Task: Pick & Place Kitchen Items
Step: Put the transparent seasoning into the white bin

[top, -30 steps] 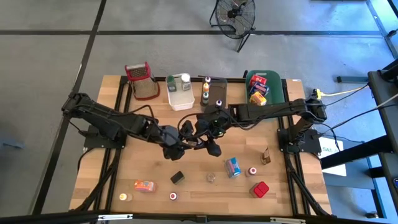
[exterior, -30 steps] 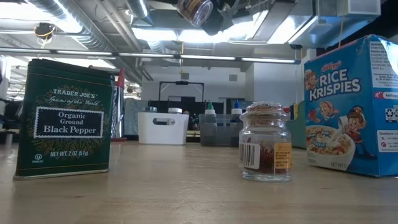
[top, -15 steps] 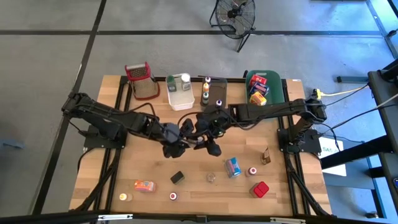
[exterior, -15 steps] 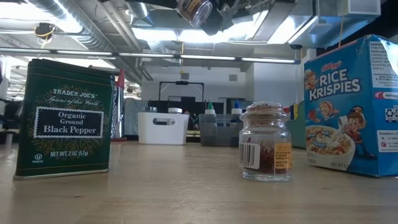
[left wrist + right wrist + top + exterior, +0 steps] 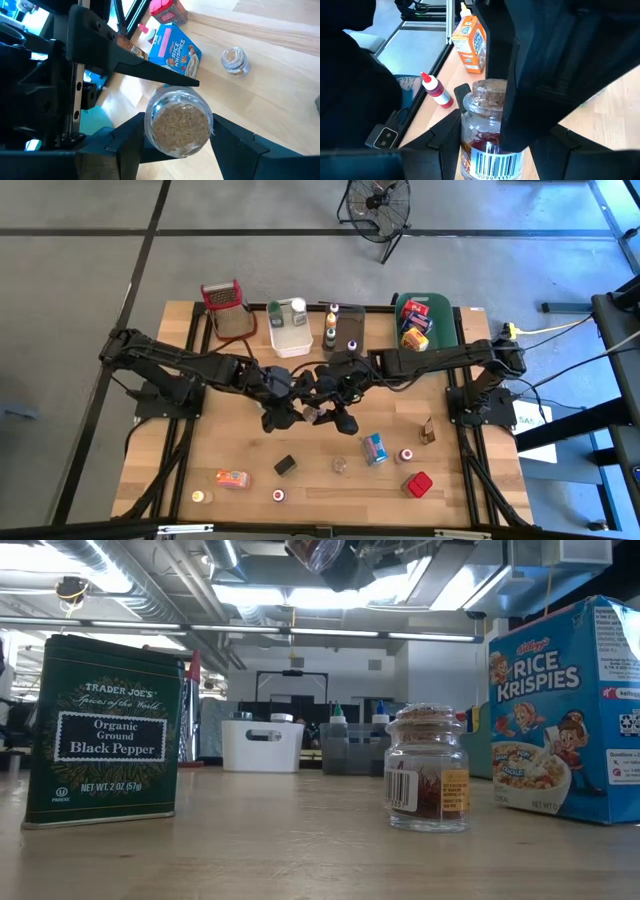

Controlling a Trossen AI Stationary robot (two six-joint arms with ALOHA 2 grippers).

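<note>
While both arms meet above the table's middle, each wrist view shows a jar between that arm's fingers.
Cork-topped jar [image 5: 487,137]: glass, barcode label, clamped in the right gripper [image 5: 492,135], off the table.
Left gripper: part open around the same jar [image 5: 178,121], not yet clamped on it.
Grippers: just beside each other in the high view, left [image 5: 283,405], right [image 5: 335,412].
Rice Krispies box [image 5: 570,710]: upright on the table [image 5: 300,840].
Black pepper tin [image 5: 105,730]: upright, well apart from the box.
Small spice jar [image 5: 427,768]: standing between the tin and the box.
</note>
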